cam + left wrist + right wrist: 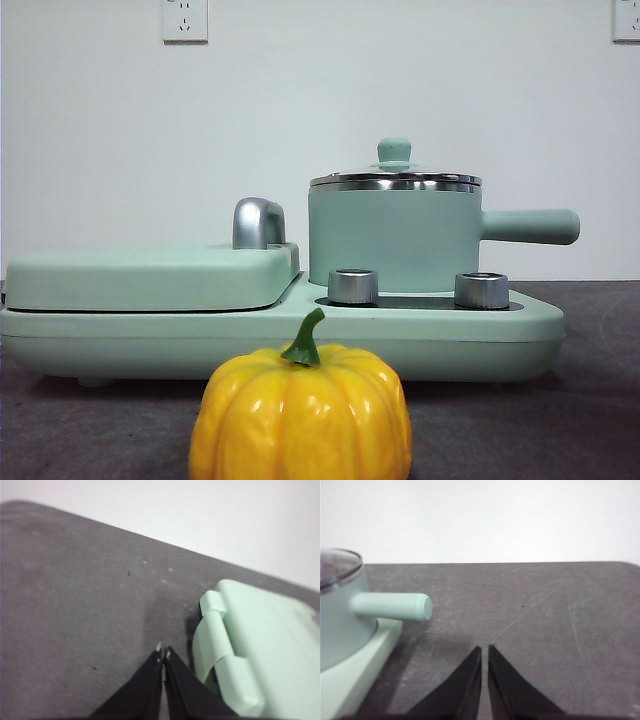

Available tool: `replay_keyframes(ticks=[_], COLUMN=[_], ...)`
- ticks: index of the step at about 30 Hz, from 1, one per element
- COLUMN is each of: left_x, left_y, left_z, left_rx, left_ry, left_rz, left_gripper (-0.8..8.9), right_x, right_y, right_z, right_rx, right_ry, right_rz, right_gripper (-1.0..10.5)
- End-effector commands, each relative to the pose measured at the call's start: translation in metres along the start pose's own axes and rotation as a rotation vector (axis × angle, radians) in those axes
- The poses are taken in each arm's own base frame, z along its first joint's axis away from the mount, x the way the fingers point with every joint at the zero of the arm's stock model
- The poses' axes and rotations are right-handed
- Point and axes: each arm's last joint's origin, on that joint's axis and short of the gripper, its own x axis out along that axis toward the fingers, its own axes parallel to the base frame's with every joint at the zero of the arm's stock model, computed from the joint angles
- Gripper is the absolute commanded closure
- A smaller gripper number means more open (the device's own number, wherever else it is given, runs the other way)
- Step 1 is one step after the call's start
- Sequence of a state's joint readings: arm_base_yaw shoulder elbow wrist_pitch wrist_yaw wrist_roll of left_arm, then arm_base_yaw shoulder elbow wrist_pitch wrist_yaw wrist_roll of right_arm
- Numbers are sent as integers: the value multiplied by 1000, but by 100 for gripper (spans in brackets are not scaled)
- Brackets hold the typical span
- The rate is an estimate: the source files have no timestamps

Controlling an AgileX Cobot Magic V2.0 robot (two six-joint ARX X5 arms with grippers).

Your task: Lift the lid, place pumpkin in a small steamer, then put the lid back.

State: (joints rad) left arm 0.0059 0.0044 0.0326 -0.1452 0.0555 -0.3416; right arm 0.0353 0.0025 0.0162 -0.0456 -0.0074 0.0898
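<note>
A white wall with two sockets backs a dark grey table (600,400), and on it sits a wide mint base (300,335) with your pot (395,240) standing at its right end, side handle pointing right. The lid (395,180) is on the pot; it's glass with a steel rim, so treat it as breakable and slick, and pinch the small green knob. The pumpkin (300,415) rests on the table in front of the base, apart from it; it looks glossy, light and hard, so grip across the ribs rather than the thin stem. Your left gripper (163,652) and right gripper (484,649) both hang pinched together, empty, over bare table.
</note>
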Motion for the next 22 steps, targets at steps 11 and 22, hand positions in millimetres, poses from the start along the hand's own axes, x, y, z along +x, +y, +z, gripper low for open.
replay_keyframes(ticks=[11, 22], left_x=[0, -11], left_y=[-4, -19], left_z=[12, 47], left_rx=[-396, -171], left_ry=[-141, -85], left_rz=[-84, -89], left_gripper=[806, 804], right_x=[-1, -11], right_y=[0, 6], right_z=[5, 53], right_rx=[415, 351], right_ry=[-25, -7], right_rz=[-2, 35], right_gripper=[934, 935])
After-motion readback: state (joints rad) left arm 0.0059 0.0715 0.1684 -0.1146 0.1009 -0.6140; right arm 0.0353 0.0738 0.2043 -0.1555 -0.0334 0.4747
